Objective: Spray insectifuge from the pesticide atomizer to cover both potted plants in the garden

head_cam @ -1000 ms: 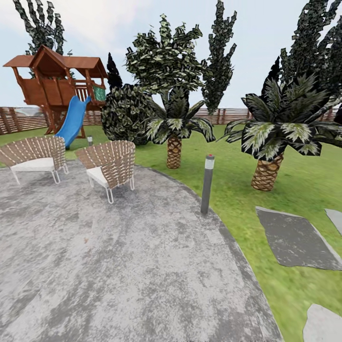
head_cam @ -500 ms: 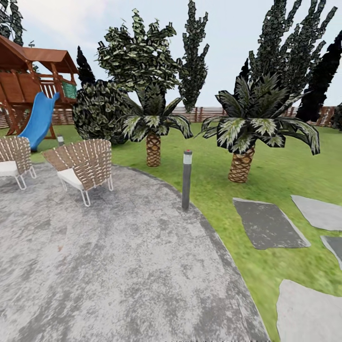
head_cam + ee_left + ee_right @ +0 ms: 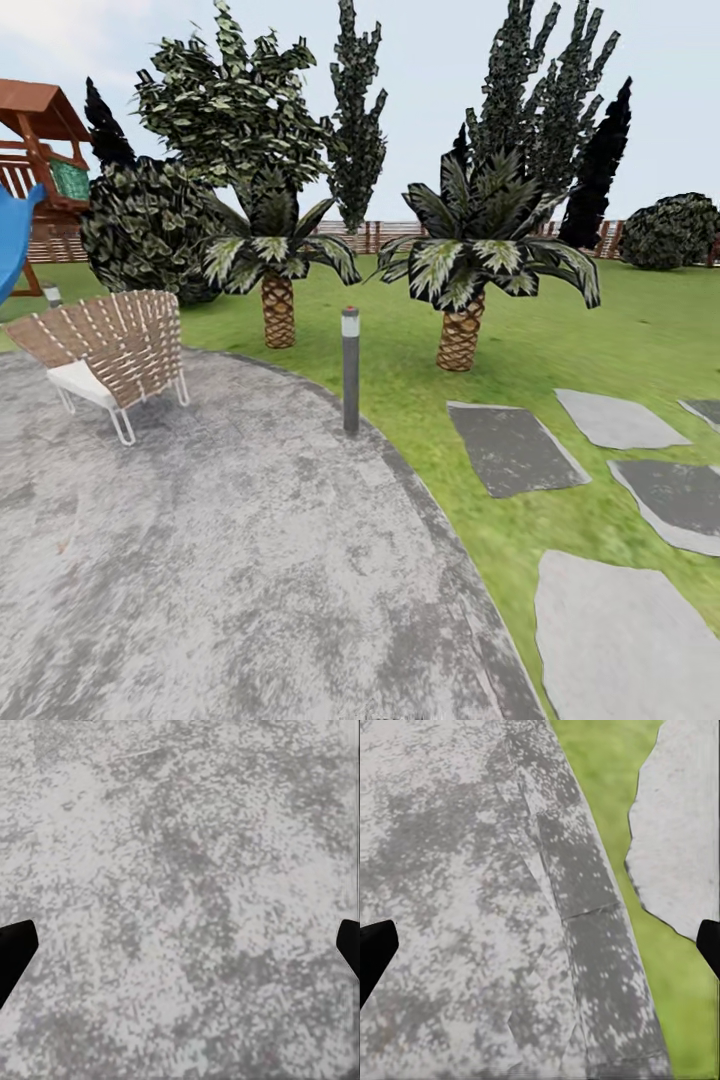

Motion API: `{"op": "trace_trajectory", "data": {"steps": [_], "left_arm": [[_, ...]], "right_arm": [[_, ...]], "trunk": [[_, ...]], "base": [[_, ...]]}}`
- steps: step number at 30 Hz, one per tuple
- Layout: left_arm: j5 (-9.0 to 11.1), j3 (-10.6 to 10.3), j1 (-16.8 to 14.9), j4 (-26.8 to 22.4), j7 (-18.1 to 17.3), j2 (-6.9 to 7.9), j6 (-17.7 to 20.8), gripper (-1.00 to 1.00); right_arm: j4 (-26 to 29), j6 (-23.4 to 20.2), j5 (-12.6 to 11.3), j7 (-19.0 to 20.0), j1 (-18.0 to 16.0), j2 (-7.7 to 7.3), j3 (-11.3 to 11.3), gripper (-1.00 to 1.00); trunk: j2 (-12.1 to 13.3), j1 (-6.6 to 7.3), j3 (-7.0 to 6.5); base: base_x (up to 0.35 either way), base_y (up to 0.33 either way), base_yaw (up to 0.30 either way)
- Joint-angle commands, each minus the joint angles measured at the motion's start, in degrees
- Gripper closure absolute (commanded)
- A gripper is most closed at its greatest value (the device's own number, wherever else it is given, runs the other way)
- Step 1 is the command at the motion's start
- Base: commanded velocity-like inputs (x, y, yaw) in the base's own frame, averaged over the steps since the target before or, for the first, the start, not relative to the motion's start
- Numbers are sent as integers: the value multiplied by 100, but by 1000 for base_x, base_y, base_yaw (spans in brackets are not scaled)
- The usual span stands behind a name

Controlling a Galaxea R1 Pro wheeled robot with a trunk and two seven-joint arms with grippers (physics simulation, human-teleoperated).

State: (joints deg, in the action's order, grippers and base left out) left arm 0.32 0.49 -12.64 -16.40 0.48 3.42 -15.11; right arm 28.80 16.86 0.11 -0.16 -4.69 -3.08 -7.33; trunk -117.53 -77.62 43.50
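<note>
Patio (image 3: 250, 560) is mottled grey with paler blotches, lawn (image 3: 560, 330) bright green. Stepping stones (image 3: 515, 450) go from dark to light grey. Chair (image 3: 115, 350) has a tan-and-white weave and a white cushion. Palms (image 3: 470, 250) have dark leaves streaked white and brown criss-cross trunks. Slide (image 3: 12, 235) is blue, and the fence (image 3: 390, 235) is brown.

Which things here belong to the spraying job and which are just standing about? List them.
Job: garden lawn, paved patio, stepping stones, left gripper and right gripper, both open and empty.
Standing about: wicker chair, lamp post, palms, blue slide, round bush.
</note>
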Motion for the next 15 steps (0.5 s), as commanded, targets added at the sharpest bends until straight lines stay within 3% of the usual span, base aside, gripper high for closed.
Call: {"op": "trace_trajectory", "data": {"steps": [1,15], "left_arm": [[3,3,-2,3,5,0,-18,-100],[0,3,-2,3,5,-1,-18,-100]], "right_arm": [[-6,19,0,-2,-5,1,-5,-100],[-6,19,7,-2,-5,3,-5,-100]], "trunk": [[-44,-22,27],[-605,-329,344]], "base": [[0,0,-294],[0,0,-280]]}}
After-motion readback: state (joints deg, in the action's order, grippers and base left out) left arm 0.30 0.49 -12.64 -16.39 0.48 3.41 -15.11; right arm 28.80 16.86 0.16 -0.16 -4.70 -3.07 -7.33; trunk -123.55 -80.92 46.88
